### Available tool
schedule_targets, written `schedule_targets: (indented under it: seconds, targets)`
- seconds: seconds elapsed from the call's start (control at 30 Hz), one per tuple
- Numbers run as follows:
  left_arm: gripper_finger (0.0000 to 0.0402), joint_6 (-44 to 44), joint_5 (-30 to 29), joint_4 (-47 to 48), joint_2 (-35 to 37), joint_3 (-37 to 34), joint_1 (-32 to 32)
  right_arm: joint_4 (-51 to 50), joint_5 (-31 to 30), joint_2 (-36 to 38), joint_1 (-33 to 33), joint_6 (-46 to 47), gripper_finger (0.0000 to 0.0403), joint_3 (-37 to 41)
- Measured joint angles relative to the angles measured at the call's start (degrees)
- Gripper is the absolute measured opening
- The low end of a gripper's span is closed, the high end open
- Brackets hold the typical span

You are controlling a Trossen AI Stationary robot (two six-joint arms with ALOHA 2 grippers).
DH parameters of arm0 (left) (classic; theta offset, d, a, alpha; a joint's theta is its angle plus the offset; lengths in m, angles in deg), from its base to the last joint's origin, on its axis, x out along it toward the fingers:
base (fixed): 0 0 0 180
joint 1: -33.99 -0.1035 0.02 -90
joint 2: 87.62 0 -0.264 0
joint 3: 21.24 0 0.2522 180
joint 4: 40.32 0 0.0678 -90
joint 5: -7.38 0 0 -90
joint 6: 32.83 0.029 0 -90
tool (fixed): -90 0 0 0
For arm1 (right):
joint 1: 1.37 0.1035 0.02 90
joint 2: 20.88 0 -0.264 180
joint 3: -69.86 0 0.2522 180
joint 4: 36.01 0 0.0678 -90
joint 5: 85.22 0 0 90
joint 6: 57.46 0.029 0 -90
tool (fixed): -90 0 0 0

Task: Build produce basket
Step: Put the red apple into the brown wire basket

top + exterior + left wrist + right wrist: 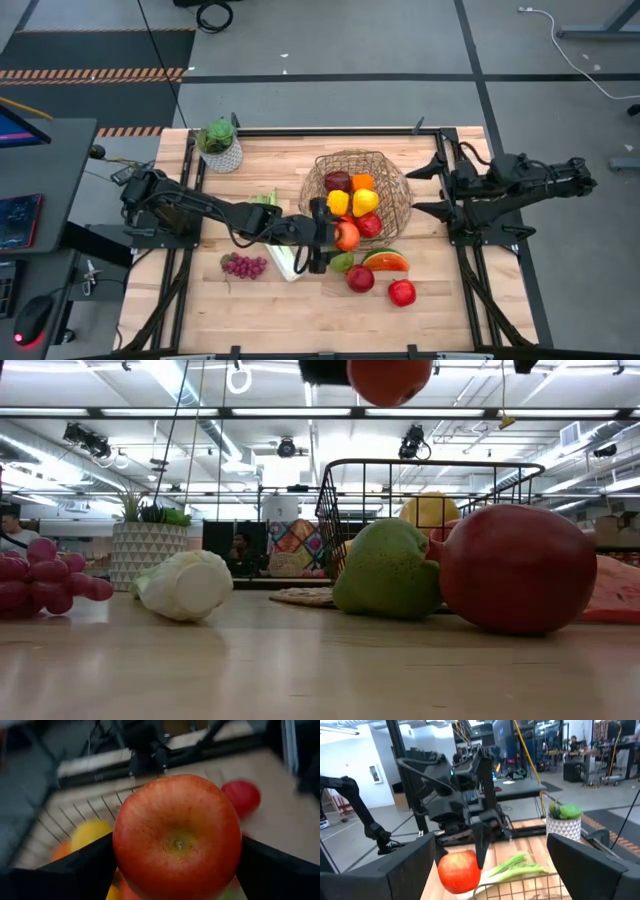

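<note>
The left gripper (177, 865) is clamped on a shiny red-orange apple (177, 840). The high view shows the round wire basket (395, 205) holding fruit. The right gripper (425, 188) waits with fingers apart.

No readable text, label, brand, number or sign appears in any view (the small white wall plaque (373, 771) seen from the right wrist is too small to make out).

Robotics lab (exposed ceiling ducts (190, 405), workbenches (520, 782)).
</note>
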Motion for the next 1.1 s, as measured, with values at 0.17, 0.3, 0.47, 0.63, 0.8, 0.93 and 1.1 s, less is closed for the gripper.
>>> schedule_targets:
  seconds: [0.17,0.3,0.47,0.63,0.8,0.93,1.1]
  targets:
    - [0.0348,-22.66,0.02,0.0,0.0,0.0,0.0,0.81,-0.07,0.65,-0.04,-1.31,0.0387,0.0]
    - [0.0348,-36.7,0.09,0.0,0.0,0.0,0.0,1.85,-0.07,0.59,-0.04,-2.01,0.0387,0.0]
    - [0.0348,-53.8,0.08,0.0,0.0,0.0,0.0,3.02,-0.07,0.59,-0.04,-2.51,0.0387,0.0]
    - [0.0348,-68.54,0.22,0.0,0.0,0.0,0.0,3.0,-0.07,0.59,-0.04,-2.53,0.0387,0.0]
    - [0.0348,-80.62,2.9,-0.14,0.0,0.0,0.01,3.0,-0.07,0.59,-0.04,-2.52,0.0387,0.0]
    - [0.0348,-91.18,3.1,-0.17,0.0,0.0,0.04,3.0,-0.07,0.59,-0.04,-2.51,0.0387,0.0]
    - [0.0348,-99.39,3.0,-0.17,0.0,0.0,0.04,2.98,-0.05,0.59,-0.04,-2.01,0.0387,0.0]
